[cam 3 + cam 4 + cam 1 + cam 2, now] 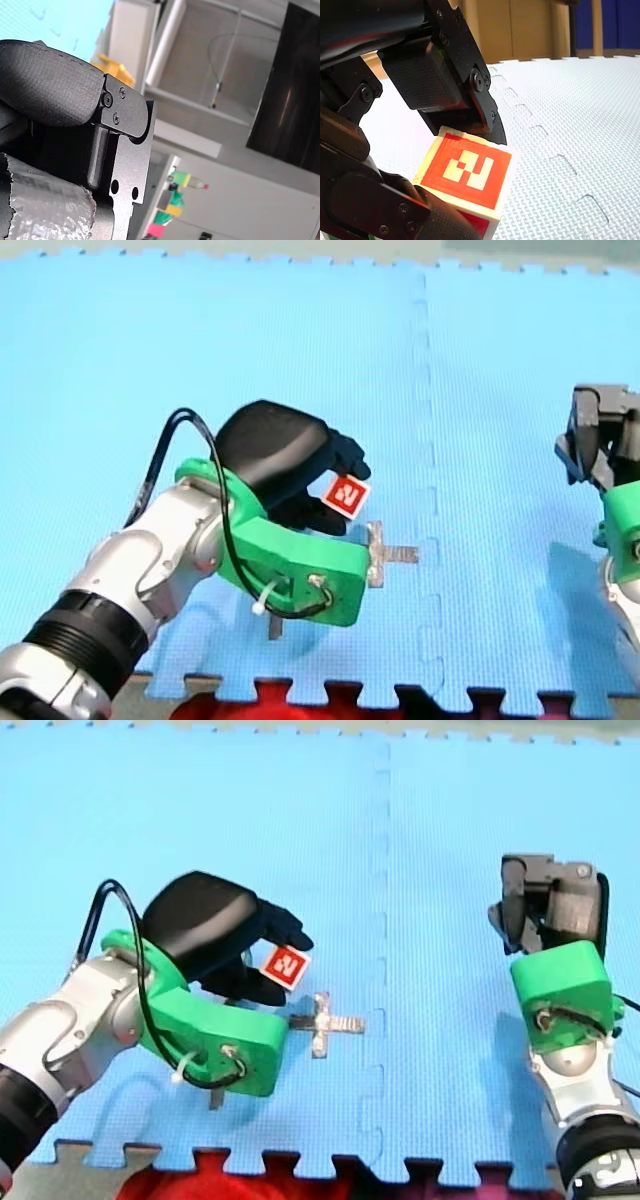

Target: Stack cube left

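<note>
A white cube (347,495) with a red square marker on its face is gripped in my left hand (325,485), which reaches in from the lower left over the blue foam mat (300,350). The second wrist view shows the same cube (467,175) pinched between black fingers (445,85), lifted a little above the mat. My right hand (535,910) hangs at the right side of the mat, holding nothing. A second cube is not visible.
A small silver cross-shaped piece (380,555) lies on the mat just right of my left wrist. A mat seam (430,440) runs front to back through the middle. Red matting (300,702) borders the near edge.
</note>
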Motion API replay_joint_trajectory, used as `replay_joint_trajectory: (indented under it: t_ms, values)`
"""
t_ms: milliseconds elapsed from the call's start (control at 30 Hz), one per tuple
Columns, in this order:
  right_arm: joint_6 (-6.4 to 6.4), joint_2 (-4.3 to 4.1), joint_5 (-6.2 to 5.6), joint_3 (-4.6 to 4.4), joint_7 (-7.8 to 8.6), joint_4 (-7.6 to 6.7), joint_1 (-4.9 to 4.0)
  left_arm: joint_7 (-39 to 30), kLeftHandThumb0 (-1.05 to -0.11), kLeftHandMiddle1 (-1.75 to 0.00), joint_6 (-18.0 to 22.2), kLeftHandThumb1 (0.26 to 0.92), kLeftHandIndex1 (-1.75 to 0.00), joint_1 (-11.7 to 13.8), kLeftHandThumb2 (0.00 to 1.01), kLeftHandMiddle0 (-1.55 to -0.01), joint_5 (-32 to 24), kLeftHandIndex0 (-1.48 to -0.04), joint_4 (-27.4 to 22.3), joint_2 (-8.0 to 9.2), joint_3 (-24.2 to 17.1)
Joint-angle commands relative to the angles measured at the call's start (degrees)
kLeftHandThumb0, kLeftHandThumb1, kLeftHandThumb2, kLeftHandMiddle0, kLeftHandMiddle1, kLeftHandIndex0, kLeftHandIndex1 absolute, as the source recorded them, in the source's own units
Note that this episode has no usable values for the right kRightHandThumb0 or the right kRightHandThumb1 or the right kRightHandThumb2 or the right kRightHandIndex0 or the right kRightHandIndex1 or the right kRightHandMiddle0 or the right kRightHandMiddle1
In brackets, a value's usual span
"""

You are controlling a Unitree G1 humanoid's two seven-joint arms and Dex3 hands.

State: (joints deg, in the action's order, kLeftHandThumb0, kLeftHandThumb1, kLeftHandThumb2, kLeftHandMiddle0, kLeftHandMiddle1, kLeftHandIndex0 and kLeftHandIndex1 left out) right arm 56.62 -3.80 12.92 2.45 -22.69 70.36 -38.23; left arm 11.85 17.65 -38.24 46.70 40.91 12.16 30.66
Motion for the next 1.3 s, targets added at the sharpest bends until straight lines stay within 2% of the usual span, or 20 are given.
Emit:
replay_joint_trajectory:
  t_ms: [0,133,300,500,800,1100,1267]
  values:
    - [-0.28,0.01,0.09,-0.18,-0.42,-0.07,-0.26,0.73,-0.495,-1.75,0.70,0.773,-0.01,-0.75,0.00,-0.96,-0.23,-1.34,1.44,0.11,0.24]
    - [-0.54,0.29,0.32,-0.44,-0.91,0.02,-0.43,1.97,-0.489,-1.75,1.92,0.772,-0.01,-1.30,0.00,-0.96,-0.40,-1.35,3.43,-0.08,0.77]
    - [-1.46,0.58,0.51,-0.74,-1.73,0.32,-0.58,2.91,-0.493,-1.75,3.38,0.773,-0.01,-2.26,0.00,-0.97,-0.15,-1.35,6.24,-1.05,1.96]
    - [-2.18,0.72,0.88,-1.11,-2.69,0.44,-0.68,3.46,-0.498,-1.75,7.10,0.776,-0.01,-3.09,0.00,-0.97,-1.50,-1.35,9.75,-2.03,2.45]
    - [-2.61,0.54,0.43,-0.91,-2.35,0.54,-0.91,3.45,-0.512,-1.75,11.11,0.779,-0.01,-4.53,0.00,-0.97,-2.15,-1.35,13.19,-2.82,3.21]
    - [-2.45,0.10,0.63,-1.02,-2.51,0.29,-0.82,4.17,-0.528,-1.75,12.26,0.785,-0.02,-5.02,0.00,-0.98,-2.22,-1.37,15.08,-3.29,3.71]
    - [-2.44,-0.02,1.06,-1.30,-3.21,-0.05,-0.80,4.73,-0.527,-1.75,12.94,0.786,-0.02,-4.99,0.00,-0.98,-2.11,-1.38,15.63,-3.18,4.10]
